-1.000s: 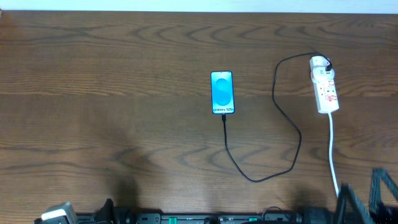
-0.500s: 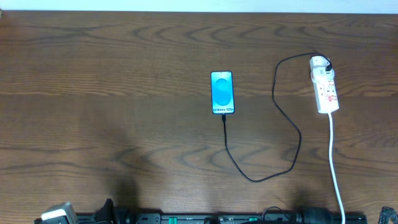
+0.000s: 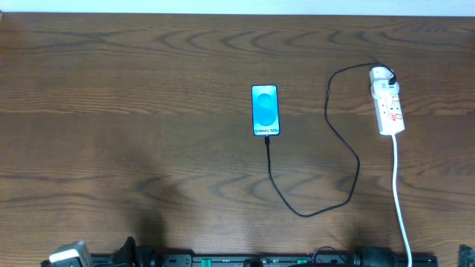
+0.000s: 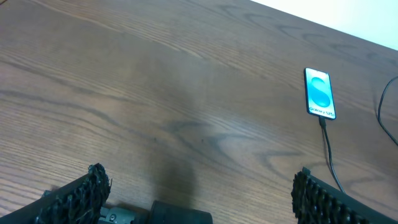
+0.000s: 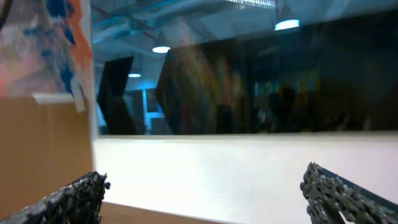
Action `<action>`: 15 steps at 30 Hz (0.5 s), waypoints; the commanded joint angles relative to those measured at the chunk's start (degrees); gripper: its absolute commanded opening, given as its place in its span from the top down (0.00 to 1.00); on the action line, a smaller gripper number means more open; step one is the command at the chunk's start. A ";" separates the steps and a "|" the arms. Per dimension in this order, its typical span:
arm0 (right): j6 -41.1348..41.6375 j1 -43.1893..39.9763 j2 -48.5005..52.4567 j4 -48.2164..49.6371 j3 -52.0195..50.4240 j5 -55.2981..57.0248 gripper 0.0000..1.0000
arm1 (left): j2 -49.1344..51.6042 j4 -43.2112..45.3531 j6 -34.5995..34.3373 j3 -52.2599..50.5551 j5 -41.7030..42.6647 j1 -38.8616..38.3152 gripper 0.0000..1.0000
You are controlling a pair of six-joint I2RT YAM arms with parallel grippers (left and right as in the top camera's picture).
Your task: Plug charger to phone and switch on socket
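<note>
The phone (image 3: 266, 110) lies flat at the table's middle, its blue screen up. It also shows in the left wrist view (image 4: 319, 94). The black charger cable (image 3: 346, 144) runs from the phone's near end in a loop to the white socket strip (image 3: 388, 108) at the right; its plug tip (image 3: 267, 140) sits at the phone's near edge. My left gripper (image 4: 196, 196) is open and empty, raised at the near left edge, far from the phone. My right gripper (image 5: 202, 196) is open and empty, pointing at a white wall and window, away from the table.
The strip's white cord (image 3: 398, 196) runs down to the near right edge. Arm bases and a dark rail (image 3: 260, 259) line the near edge. A window and an orange-brown panel (image 5: 37, 149) fill the right wrist view.
The right arm, seen at the near right corner one second ago, has drawn back, with only a fingertip still in the overhead view. Phone, cable and strip have not moved.
</note>
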 commanded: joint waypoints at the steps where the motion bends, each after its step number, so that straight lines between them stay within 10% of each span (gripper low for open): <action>1: -13.94 -0.13 -0.55 2.38 -3.04 -0.72 0.01 | -0.35 -0.04 0.57 -0.04 -0.72 0.24 0.05; 15: -22.10 -0.15 -0.55 16.06 -22.58 -0.68 0.01 | -0.35 -0.04 0.57 -0.04 -0.70 0.24 0.05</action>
